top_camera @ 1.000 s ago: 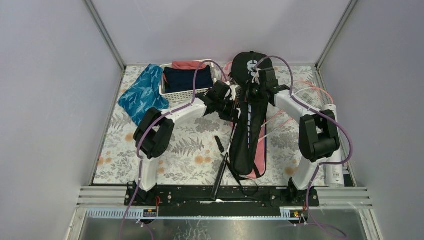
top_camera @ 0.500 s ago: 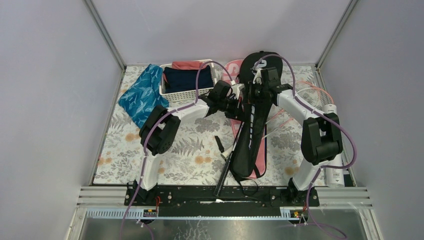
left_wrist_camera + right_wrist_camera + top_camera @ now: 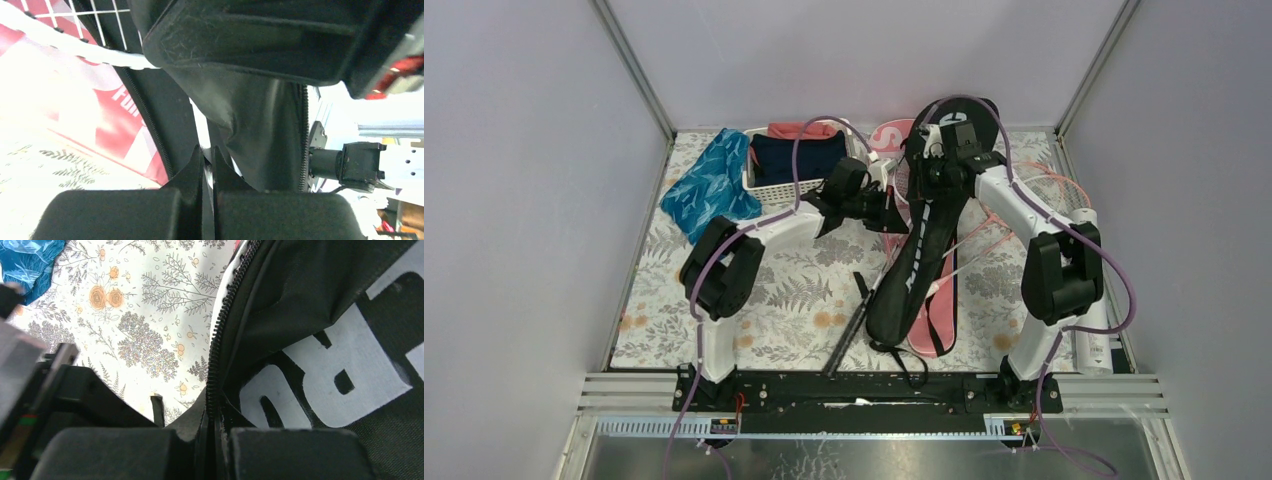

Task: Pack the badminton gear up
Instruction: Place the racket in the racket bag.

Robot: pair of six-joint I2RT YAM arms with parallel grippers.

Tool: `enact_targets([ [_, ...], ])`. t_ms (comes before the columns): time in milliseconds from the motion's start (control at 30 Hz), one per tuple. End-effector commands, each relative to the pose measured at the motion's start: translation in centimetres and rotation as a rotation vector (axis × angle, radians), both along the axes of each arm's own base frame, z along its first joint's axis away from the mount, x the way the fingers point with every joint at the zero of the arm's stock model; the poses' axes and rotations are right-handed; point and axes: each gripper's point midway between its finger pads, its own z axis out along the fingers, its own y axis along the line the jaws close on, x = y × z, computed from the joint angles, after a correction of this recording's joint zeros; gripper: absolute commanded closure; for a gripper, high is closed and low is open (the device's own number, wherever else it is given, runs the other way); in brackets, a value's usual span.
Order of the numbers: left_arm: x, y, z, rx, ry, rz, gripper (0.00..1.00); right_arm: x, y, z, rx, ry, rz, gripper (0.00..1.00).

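Rotation of the black bag (image 3: 914, 270) since a second earlier carried its head toward the table's (image 3: 784, 290) far right corner and its narrow end leftward. The left gripper (image 3: 207, 159) held a racket's white shaft and the right gripper (image 3: 212, 415) pinched the black bag's zipper edge; more pink bag (image 3: 887, 135) lay exposed beneath.

Black bag (image 3: 916, 255) now slants more: its head end has been carried toward the far-right corner of the table (image 3: 764, 300), and its tail has swung left along the near edge. Pink bag (image 3: 888, 136) is more exposed at the far edge. Black racket handle (image 3: 845, 343) has shifted left. Left gripper (image 3: 890, 207) and right gripper (image 3: 930, 163) have both risen a little.
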Motion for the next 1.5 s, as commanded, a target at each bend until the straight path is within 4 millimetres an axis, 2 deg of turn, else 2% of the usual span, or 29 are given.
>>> enact_targets([
  [0, 1.4, 0.6, 5.9, -0.066, -0.217, 0.041, 1.0, 0.7, 0.8, 1.3, -0.018, -0.035, 0.063, 1.0],
  [233, 2.4, 4.2, 6.1, 0.065, -0.257, 0.185, 1.0, 1.6, 1.8, 2.1, 0.005, -0.042, 0.13, 1.0],
  [533, 2.0, 7.4, 5.9, 0.122, -0.251, 0.277, 1.0, 2.9, 4.0, 1.1, 0.073, 0.021, 0.182, 1.0],
  [767, 0.7, 7.6, 6.3, 0.095, -0.262, 0.249, 1.0, 3.3, 5.5, 2.1, 0.093, -0.021, 0.175, 1.0],
  [967, -0.8, 6.4, 6.3, 0.004, -0.244, 0.173, 1.0, 3.6, 5.6, 3.8, 0.074, -0.097, 0.164, 1.0],
  [1100, -2.0, 5.2, 6.5, -0.063, -0.206, 0.117, 1.0, 3.0, 4.7, 3.8, 0.006, -0.113, 0.198, 1.0],
  [1333, -3.0, 4.3, 6.3, -0.098, -0.193, 0.087, 1.0, 2.7, -0.1, 2.8, -0.248, -0.185, 0.164, 1.0],
  [1467, -3.8, 3.4, 5.9, -0.117, -0.183, 0.05, 1.0, 2.3, -1.1, 2.4, -0.296, -0.186, 0.148, 1.0],
])
